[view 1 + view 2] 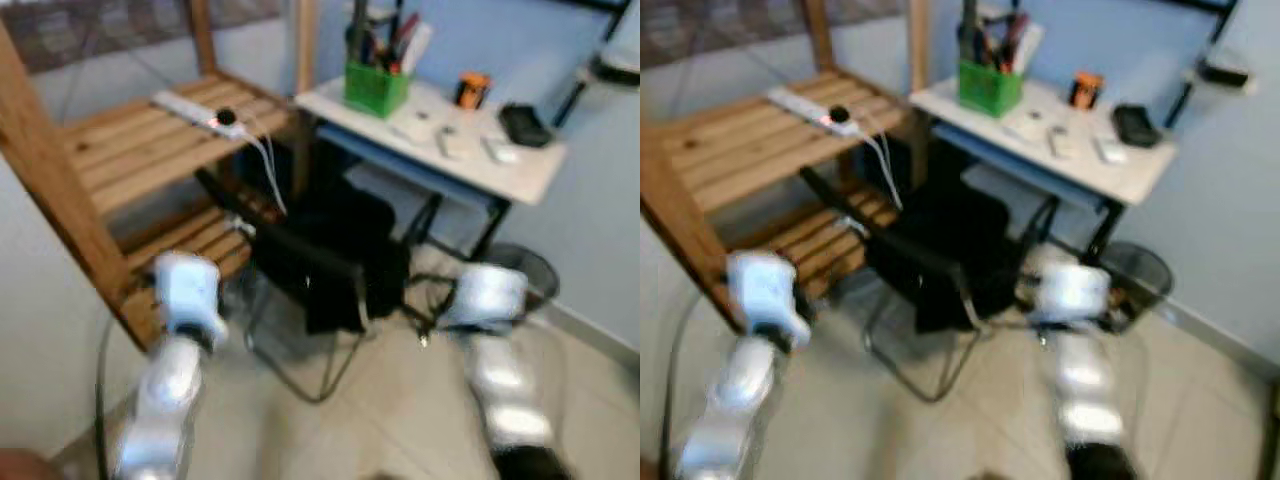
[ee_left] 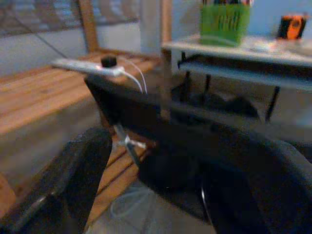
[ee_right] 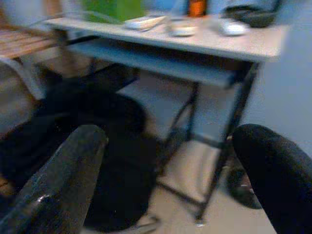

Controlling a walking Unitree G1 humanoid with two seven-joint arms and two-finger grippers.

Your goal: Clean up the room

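Both grippers, left point(image 2: 146, 195) and right point(image 3: 170, 180), spread wide, empty; black chair point(image 1: 320, 260) ahead, beyond jaws.

Both head views are smeared by motion; small pale items on the surface point(image 1: 520, 175) cannot be identified; the pens in the green holder point(image 1: 375, 88) at twelve o'clock are cut off; the right gripper partly hides the wastebasket point(image 1: 530, 268).
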